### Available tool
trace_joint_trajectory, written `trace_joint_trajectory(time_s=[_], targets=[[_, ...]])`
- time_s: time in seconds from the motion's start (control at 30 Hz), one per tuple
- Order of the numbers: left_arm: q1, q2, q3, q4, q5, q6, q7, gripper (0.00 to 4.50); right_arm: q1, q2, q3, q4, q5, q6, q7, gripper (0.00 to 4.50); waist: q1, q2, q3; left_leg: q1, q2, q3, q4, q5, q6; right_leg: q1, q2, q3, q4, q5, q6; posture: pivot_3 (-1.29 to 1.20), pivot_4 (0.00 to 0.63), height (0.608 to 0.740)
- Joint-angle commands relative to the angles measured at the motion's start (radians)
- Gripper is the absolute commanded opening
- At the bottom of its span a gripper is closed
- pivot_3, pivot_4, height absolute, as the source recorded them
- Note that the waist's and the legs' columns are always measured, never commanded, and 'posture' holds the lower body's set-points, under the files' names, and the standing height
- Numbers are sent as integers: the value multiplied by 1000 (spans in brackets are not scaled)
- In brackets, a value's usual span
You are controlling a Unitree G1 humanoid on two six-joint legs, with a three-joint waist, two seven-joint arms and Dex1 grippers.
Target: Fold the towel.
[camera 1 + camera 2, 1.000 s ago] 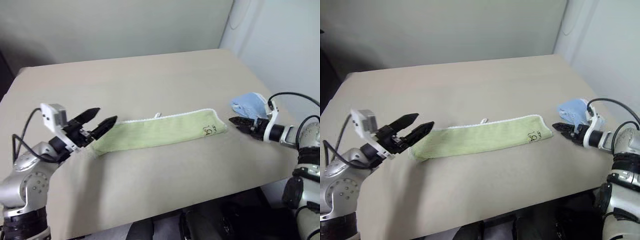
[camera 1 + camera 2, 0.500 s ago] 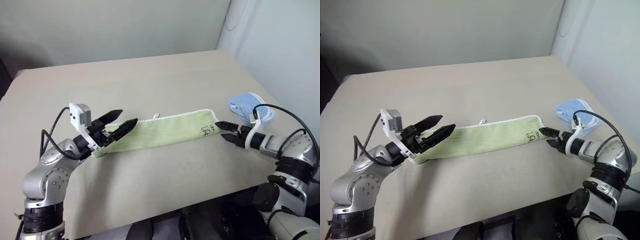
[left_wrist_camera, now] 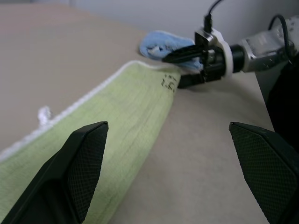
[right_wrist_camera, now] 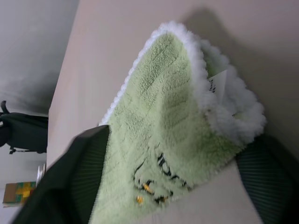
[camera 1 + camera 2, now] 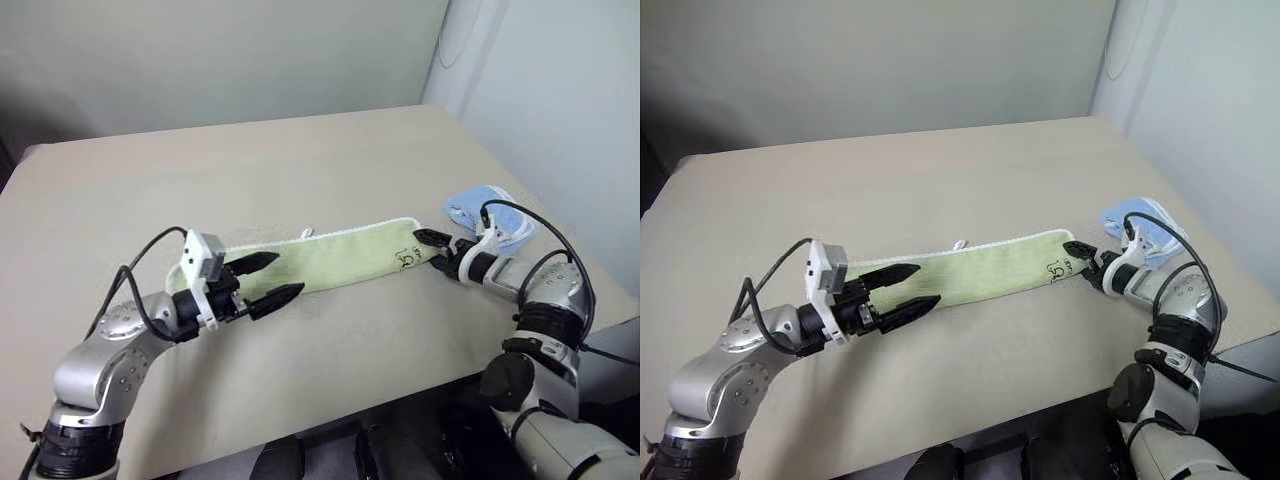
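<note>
Left eye view first, nearest things first: left gripper (image 5: 268,279) at the near-left end of the towel (image 5: 330,262), fingers spread wide and pointing along the strip, one finger over the cloth and the other over bare desk (image 5: 330,340) just beside the near long edge; nothing pinched. Further along, right gripper (image 5: 435,250) at the opposite short end, fingers parted and straddling the corner by the dark printed mark (image 5: 406,259); in the right wrist view, corner between the two fingers with white edging bunched at the tip, not yet squeezed as far as can be told. Just beyond that gripper, light blue cloth (image 5: 488,212), near the desk's far-right edge. Progress, as a judgement: already folded lengthwise into a long narrow band, layered edges visible at the right end; still lying full length between the two grippers, so the end-to-end fold left to do, with both ends yet to be gripped. Appearance: light green terry, nap soft and looped, white stitched trim along the far long edge, a small white loop (image 5: 310,232) sticking out partway along that edge, surface flat with little wrinkling.
</note>
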Motion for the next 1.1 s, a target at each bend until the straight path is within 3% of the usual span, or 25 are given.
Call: trace_joint_trajectory(time_s=[0.03, 0.3, 0.57, 0.73, 0.97, 1.1], targets=[[-12, 0, -11, -26, 14, -26, -11, 4500, -20, 21, 21, 6, 35, -7, -37, 2840, 1, 0, 0, -1, 0, 0, 0, 0, 0, -1, 0, 0, 0, 0, 0, 0, 150, 740], [4, 0, -12, -32, 15, -31, -17, 4500, 1, -9, -3, -16, 80, -3, -63, 23, 9, 0, 0, -4, 1, 0, -12, -1, -1, -7, 0, -2, 0, -3, -1, 0, 150, 740], [50, 9, 25, -25, 28, -41, -12, 4500, 40, -158, 71, -44, 95, -43, -4, 23, 32, 3, 2, -4, 1, 0, -11, 0, -1, -6, -1, -3, 0, -3, 0, 0, 150, 740], [76, 21, 65, -3, 40, -53, -18, 4500, 53, -313, 224, -38, 64, -170, 135, 23, 35, 4, 3, -5, 1, 0, -12, 0, -2, -6, -1, -3, 0, -3, 0, 0, 150, 740], [70, 18, 61, 14, 48, -61, -20, 4500, 72, -447, 634, -310, -24, -390, 401, 23, 26, 6, 3, -4, 1, 0, -12, 0, -2, -6, -1, -4, 0, -3, 0, 0, 150, 740], [57, 7, 49, 14, 52, -62, -11, 4500, 108, -514, 905, -457, -159, -542, 514, 23, 27, 6, 3, -4, 1, -1, -12, 0, -2, -5, -1, -5, 0, -4, 1, 0, 150, 740]])
